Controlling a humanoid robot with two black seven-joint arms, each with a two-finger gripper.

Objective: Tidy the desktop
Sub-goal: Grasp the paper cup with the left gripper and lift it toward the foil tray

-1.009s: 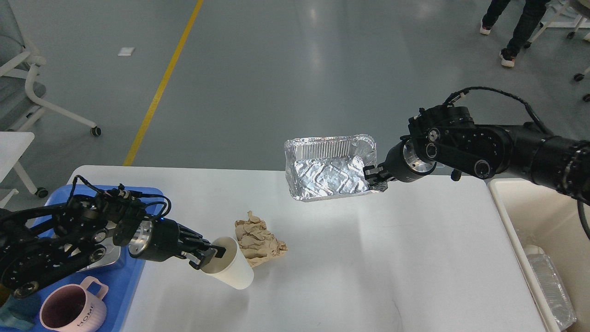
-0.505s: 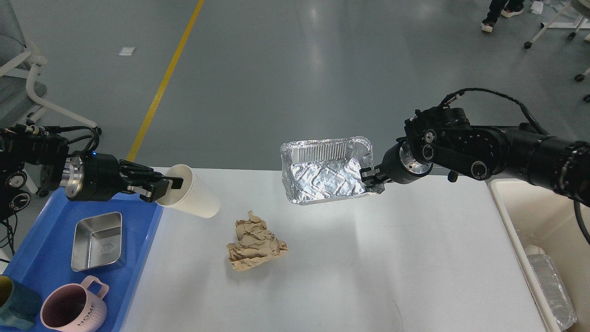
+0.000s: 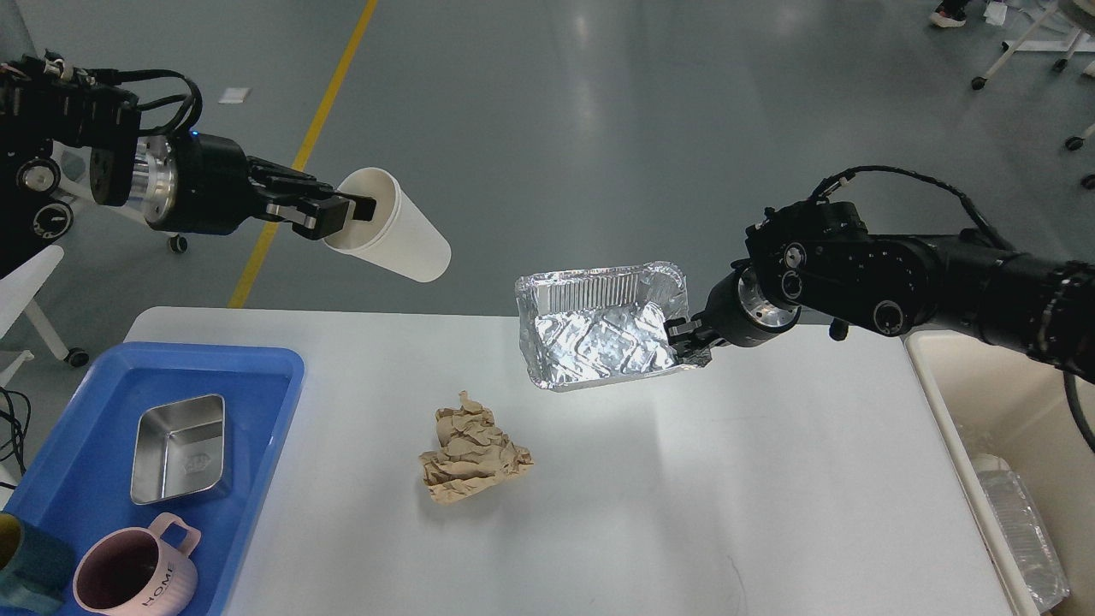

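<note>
The big white desktop (image 3: 684, 496) fills the bottom of the view, with a crumpled brown paper (image 3: 473, 460) on it. My left gripper (image 3: 342, 214) pinches a white cup (image 3: 393, 227) up high, and my right gripper (image 3: 684, 340) pinches an empty foil tray (image 3: 599, 338). The blue tray (image 3: 257, 376) holds a metal dish (image 3: 181, 447) and a pink mug (image 3: 128, 575).

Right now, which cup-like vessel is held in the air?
The white paper cup, gripped at its rim by the left gripper; the pink handled mug sits in the blue tray.

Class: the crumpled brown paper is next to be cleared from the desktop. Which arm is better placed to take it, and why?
Neither is free. The left gripper holds the paper cup; the right gripper holds the foil tray, hanging lower and nearer the crumpled paper, so right, marginally.
</note>
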